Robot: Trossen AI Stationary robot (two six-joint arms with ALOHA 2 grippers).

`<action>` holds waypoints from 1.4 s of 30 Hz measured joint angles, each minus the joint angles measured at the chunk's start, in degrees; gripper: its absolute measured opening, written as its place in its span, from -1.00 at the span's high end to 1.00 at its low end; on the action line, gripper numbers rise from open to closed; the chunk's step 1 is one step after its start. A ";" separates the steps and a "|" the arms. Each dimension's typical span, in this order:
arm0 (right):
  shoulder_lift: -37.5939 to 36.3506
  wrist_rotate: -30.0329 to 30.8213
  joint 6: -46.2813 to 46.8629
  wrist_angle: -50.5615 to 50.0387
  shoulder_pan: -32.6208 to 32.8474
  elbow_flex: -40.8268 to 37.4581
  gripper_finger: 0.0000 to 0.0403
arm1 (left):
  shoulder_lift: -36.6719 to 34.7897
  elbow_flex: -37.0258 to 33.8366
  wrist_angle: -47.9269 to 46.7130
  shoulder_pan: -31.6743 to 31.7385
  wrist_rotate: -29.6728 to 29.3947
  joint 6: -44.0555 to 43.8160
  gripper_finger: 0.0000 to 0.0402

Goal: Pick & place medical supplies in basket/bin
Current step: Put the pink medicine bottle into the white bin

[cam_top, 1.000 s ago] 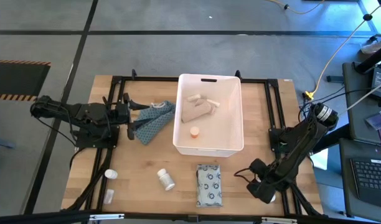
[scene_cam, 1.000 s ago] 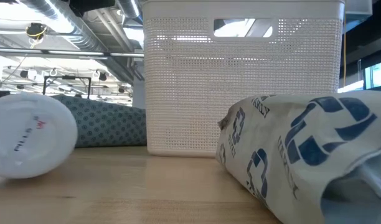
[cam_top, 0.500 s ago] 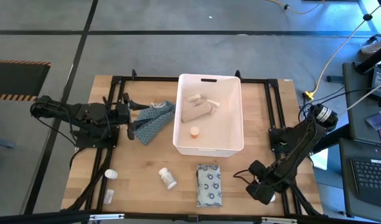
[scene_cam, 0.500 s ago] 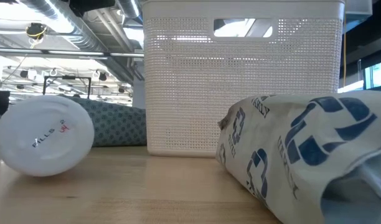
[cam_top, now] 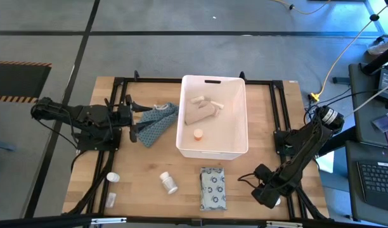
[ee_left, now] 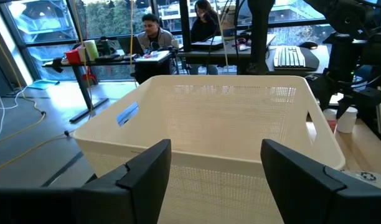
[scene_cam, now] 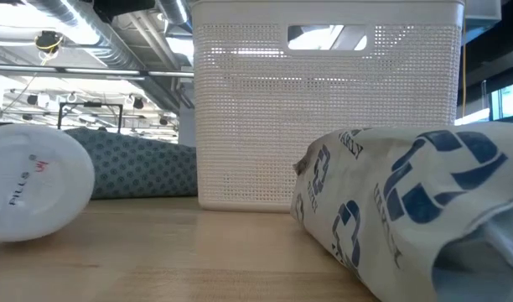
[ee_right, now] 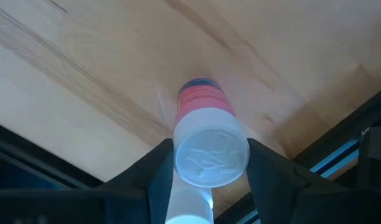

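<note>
Your right gripper [ee_right: 209,163] clasps a white-capped bottle with a red band at the table's [cam_top: 137,183] front right corner; your left gripper [ee_left: 216,163] (jaws parted, empty) waits beside the basket [cam_top: 234,144].

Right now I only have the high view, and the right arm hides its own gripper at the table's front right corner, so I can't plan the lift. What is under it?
Observer: A white bottle with a red band sits between the right gripper's fingers, which press both its sides.
Operator: Is the left gripper carrying anything?
Observer: No. The left gripper is open and empty, facing the bin's wall.
Operator: And the loose bottle by the pack?
Observer: That pill bottle lies on its side, apart from the patterned pack.
</note>
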 joint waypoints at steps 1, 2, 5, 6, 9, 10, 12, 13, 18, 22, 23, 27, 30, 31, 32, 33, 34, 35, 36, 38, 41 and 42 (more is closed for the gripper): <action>-0.01 0.00 -0.07 -0.02 0.00 0.01 0.15 | 0.00 0.00 0.00 0.00 0.01 0.00 -0.20; -0.10 0.00 -0.23 -0.07 0.00 0.02 0.15 | 0.00 0.00 0.00 0.00 -0.01 0.00 -0.20; -0.69 0.04 -0.62 -0.42 -0.02 0.01 0.16 | 0.00 0.00 0.00 0.00 0.00 0.00 -0.20; -1.10 0.04 -1.48 -0.42 -0.05 0.00 0.16 | 0.00 0.00 0.00 0.00 -0.01 0.00 -0.20; -2.51 0.09 -3.99 -0.31 -0.68 0.02 0.14 | 0.00 0.00 0.00 0.00 0.01 0.00 -0.20; -3.09 0.07 -5.23 -0.23 -1.03 0.13 0.14 | 0.00 0.00 0.00 0.00 0.01 0.00 -0.20; -4.02 0.36 -7.92 -0.18 -1.69 1.36 0.13 | 0.00 0.00 0.00 0.00 0.01 0.00 -0.20; -4.47 0.64 -9.41 0.02 -2.09 2.11 0.13 | 0.01 0.00 -0.01 0.00 0.01 0.00 -0.20; -6.57 9.60 -23.49 -0.09 -4.59 7.48 0.13 | 0.02 0.00 -0.02 0.00 0.01 0.00 -0.20; -7.41 19.98 -40.76 -0.37 -7.98 14.42 0.13 | 0.00 0.00 0.00 0.00 0.01 0.00 -0.20; -7.41 22.01 -45.10 -0.36 -8.91 16.61 0.13 | 0.02 0.00 -0.01 0.00 0.01 0.00 -0.20; -7.41 26.54 -61.19 -0.17 -13.00 25.67 0.13 | 0.02 0.00 0.00 0.00 0.01 0.00 -0.20; -7.41 29.61 -72.23 -0.53 -17.39 31.15 0.13 | 0.02 0.00 -0.02 0.00 0.01 0.00 -0.20; -7.41 31.18 -75.37 -0.56 -19.23 32.61 0.13 | 0.02 0.00 -0.02 0.00 0.01 0.00 -0.20; -7.41 32.16 -78.45 -0.57 -21.29 33.80 0.13 | 0.02 0.00 -0.02 0.00 0.01 0.00 -0.20; -7.33 32.24 -81.26 -0.59 -23.79 34.87 0.13 | 0.02 0.00 -0.02 0.00 0.01 0.00 -0.20; -7.09 32.17 -83.54 -0.63 -26.20 35.82 0.13 | 0.02 0.00 -0.02 0.00 0.01 0.00 -0.20; -6.93 31.65 -85.57 -0.85 -28.71 36.48 0.13 | 0.02 0.00 -0.02 0.00 0.02 0.00 -0.20; -6.69 30.58 -87.18 -1.33 -31.27 36.95 0.13 | 0.02 0.00 -0.02 0.00 0.01 0.00 -0.20; -6.03 26.41 -89.68 -2.14 -36.51 37.63 0.13 | 0.02 0.00 -0.02 0.00 0.03 -0.01 -0.20; -4.20 21.92 -92.01 -4.35 -43.58 37.83 0.13 | 0.00 0.00 0.00 0.00 0.03 -0.02 -0.20; -3.27 21.27 -92.56 -5.06 -45.59 37.81 0.13 | 0.02 0.00 -0.02 0.00 0.03 0.05 -0.20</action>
